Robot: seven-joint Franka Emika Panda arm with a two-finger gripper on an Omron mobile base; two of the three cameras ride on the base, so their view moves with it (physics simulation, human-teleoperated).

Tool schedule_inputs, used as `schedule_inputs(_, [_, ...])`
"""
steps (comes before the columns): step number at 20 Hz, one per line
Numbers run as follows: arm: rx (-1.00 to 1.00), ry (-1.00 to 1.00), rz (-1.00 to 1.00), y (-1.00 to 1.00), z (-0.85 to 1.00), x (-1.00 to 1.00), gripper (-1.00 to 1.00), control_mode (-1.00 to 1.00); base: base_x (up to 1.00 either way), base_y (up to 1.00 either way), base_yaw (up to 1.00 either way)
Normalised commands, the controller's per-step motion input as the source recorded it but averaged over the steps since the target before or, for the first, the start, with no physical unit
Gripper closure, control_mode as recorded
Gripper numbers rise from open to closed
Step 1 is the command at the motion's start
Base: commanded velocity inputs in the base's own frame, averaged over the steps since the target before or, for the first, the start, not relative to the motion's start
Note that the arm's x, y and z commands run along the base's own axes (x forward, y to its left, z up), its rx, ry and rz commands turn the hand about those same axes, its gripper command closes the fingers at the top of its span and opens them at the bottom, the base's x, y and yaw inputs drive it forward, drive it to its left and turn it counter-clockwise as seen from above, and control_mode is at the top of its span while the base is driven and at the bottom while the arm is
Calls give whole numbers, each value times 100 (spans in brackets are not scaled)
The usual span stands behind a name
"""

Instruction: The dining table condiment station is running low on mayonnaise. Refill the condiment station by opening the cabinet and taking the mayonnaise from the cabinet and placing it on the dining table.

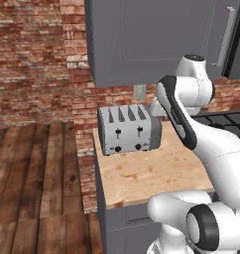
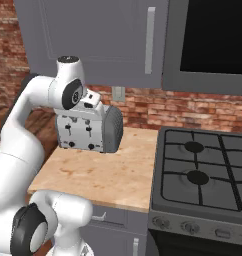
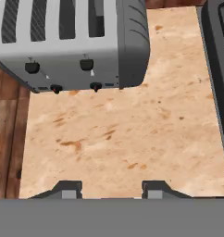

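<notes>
Hanging empty over the wooden counter point(image 3: 132, 129), the gripper point(image 3: 112, 189) has its fingers spread open. A toaster point(image 3: 72, 41) sits at eleven o'clock, the stove point(image 2: 203, 175) at three. The cabinet point(image 2: 93, 35) overhead is closed.

No readable text, labels, brands or numbers anywhere. Toaster point(image 1: 130, 129) front: just dark levers + knobs, no markings legible. Stove point(image 2: 203, 175) knobs along front edge: too small/blurred to tell any marks. Cabinet point(image 1: 151, 34) door plain, no sign. Wall outlet plate point(image 2: 118, 93) under it blank.
</notes>
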Motion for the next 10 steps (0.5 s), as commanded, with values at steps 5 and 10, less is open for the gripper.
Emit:
schedule_inputs(5, [0,-23,0,-2,2,-35,-100,-100,0,0,0])
schedule_inputs(10, [0,-80,0,-45,29,-87,-100,-100,0,0,0])
